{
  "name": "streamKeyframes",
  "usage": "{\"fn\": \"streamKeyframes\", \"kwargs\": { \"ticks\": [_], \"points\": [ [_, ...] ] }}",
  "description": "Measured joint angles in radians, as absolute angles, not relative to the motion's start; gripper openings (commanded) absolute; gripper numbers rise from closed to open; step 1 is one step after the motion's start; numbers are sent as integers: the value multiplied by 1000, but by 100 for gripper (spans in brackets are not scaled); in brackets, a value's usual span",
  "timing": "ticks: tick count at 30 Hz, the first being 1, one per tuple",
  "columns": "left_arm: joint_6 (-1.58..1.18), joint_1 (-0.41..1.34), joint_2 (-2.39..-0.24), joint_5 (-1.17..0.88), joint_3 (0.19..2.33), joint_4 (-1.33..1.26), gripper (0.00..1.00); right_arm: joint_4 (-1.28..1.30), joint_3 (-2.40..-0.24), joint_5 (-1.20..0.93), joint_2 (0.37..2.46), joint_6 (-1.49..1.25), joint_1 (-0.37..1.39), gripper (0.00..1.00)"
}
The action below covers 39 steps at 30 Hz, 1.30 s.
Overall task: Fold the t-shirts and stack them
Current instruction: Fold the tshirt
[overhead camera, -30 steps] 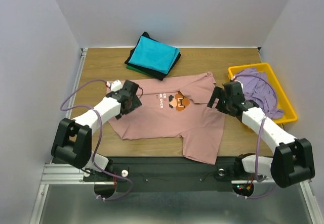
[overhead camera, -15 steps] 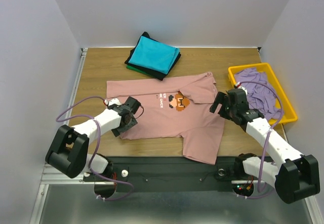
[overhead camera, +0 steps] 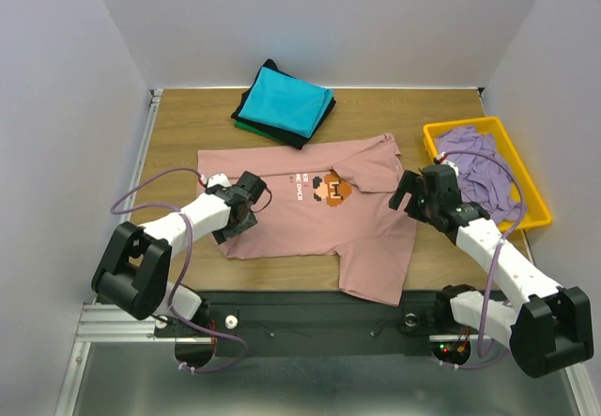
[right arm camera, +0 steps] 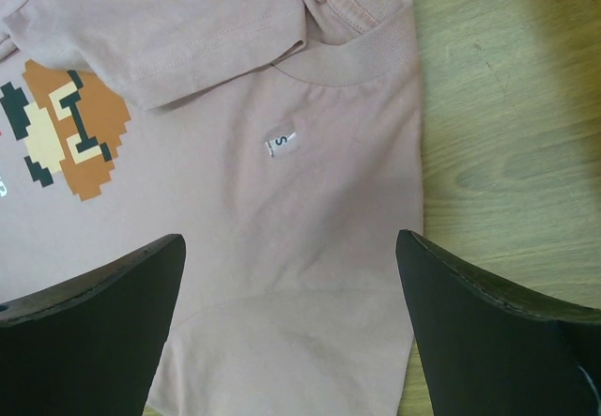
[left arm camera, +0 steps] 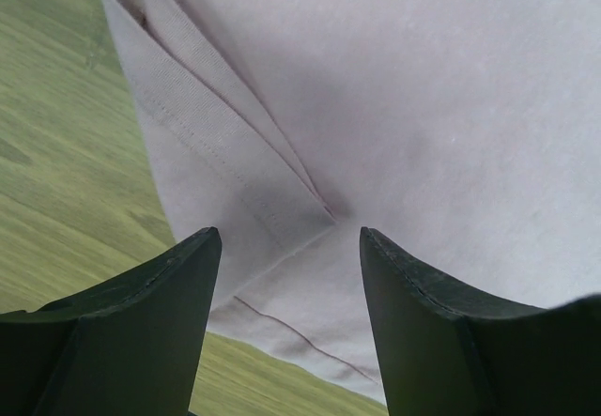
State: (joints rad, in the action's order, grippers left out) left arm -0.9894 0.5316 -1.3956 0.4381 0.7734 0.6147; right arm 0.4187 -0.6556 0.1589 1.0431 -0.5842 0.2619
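The dusty-pink t-shirt [overhead camera: 310,223] lies spread on the wooden table, brown pixel print [overhead camera: 331,189] up, one sleeve folded over its chest. My left gripper [overhead camera: 246,211] is open over the shirt's left hem corner [left arm camera: 282,219], fingers astride the folded edge. My right gripper [overhead camera: 410,198] is open above the shirt's right side, near the collar [right arm camera: 362,54] and size tag [right arm camera: 280,141]. A turquoise shirt [overhead camera: 285,99] tops a folded stack with black and green ones at the back. A lavender shirt [overhead camera: 479,167] lies crumpled in the tray.
A yellow plastic tray [overhead camera: 531,217] stands at the right edge of the table. The folded stack sits at the back centre. Bare wood [overhead camera: 178,134] shows at the left and along the front edge; white walls enclose the table.
My left gripper has moved from the shirt's upper left down to its lower left hem corner. My right gripper shifted slightly toward the near side and has held still since.
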Motion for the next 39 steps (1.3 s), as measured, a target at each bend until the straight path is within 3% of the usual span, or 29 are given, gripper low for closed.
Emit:
{"fn": "streamKeyframes", "kwargs": {
  "ticks": [2,5,12,23,26,28,31,32,39],
  "points": [
    [-984,538,-1409,443,785,616,72,419,-656,160,1044,-584,262,100],
    [-977,545,-1433,447,788,620,64,419,-656,163,1052,-584,262,100],
    [-975,556,-1502,466,803,627,36,419,-656,166,1067,-584,262,100],
    [-1007,569,-1494,487,810,682,33,419,-656,165,1076,-583,262,100],
    [-1018,569,-1446,490,809,705,14,419,-656,165,1096,-580,262,100],
    [-1023,569,-1416,493,806,712,6,419,-656,165,1106,-580,262,100],
    [-1029,569,-1399,499,806,716,6,419,-656,165,1114,-580,262,100],
    [-1029,569,-1399,500,805,716,0,419,-656,165,1115,-580,262,100],
    [-1055,569,-1404,507,799,719,0,419,-656,158,1114,-572,262,100]
  ]
}}
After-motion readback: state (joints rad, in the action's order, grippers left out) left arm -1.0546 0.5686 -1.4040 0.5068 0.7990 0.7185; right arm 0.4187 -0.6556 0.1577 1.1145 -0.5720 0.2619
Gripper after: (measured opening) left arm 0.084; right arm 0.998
